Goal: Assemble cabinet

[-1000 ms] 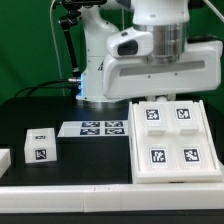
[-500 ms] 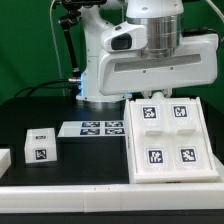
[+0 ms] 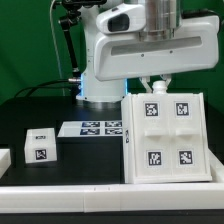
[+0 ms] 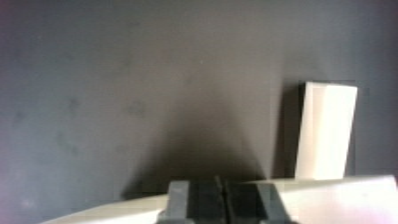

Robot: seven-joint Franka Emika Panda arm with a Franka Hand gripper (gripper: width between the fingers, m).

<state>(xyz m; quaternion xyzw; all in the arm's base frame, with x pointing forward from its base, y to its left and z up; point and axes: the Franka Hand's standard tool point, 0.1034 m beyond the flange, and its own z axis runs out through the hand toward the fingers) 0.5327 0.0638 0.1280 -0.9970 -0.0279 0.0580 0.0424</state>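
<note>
Wrist view had the end effector (image 4: 217, 198) with its fingers pressed together, holding nothing, and the cabinet (image 3: 168, 135) sat right beneath it, far edge at the fingertips. My guess: if it shoved on that rim, the tips could slide off, or the whole thing could twist on the desk (image 3: 85, 160).

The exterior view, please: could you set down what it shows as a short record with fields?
cabinet: white box on the exterior view's right, two tagged doors showing
gripper: at the cabinet's far edge, shut, nothing between the fingers; contact with the cabinet unclear
loose block: small white tagged block on the exterior view's left, apart from the cabinet
marker board: flat between the loose block and the cabinet
rail: long white rail along the near edge
table: black
</note>
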